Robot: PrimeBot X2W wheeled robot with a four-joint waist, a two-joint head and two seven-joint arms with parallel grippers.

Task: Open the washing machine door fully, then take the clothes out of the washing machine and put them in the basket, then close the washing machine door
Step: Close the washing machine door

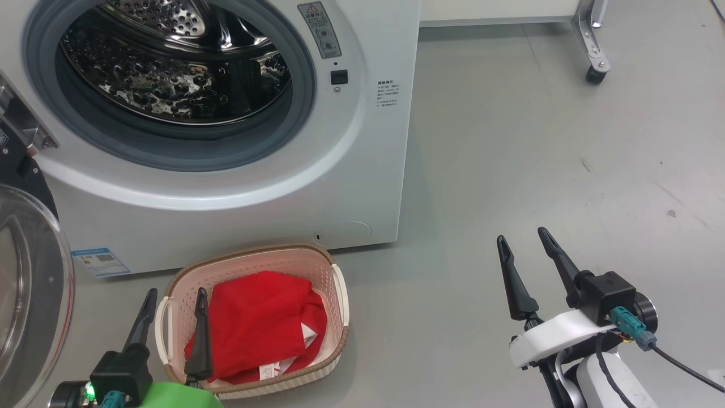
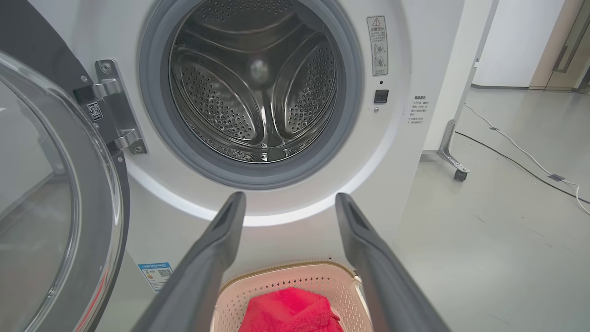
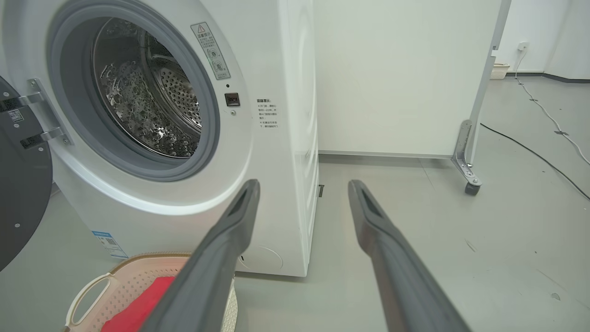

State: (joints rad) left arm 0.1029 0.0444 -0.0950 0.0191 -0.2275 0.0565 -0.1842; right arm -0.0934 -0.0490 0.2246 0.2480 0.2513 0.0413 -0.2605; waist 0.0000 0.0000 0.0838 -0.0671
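Note:
The white washing machine (image 1: 362, 170) fills the upper left; its steel drum (image 1: 170, 62) holds no clothes. The washing machine door (image 1: 28, 283) hangs swung wide open at the far left, its glass bowl (image 2: 37, 193) facing me. On the floor in front stands the cream basket (image 1: 334, 283) with the red clothes (image 1: 260, 323) piled inside. My left gripper (image 1: 175, 294) is open, hovering at the basket's left edge with nothing between its fingers. Out on the floor to the right my right gripper (image 1: 524, 238) is open and holds nothing.
A white panel on a metal foot with a caster (image 1: 595, 73) stands at the back right. Cables (image 3: 544, 110) trail across the grey floor behind it. The door hinge (image 2: 115, 115) juts out left of the drum opening.

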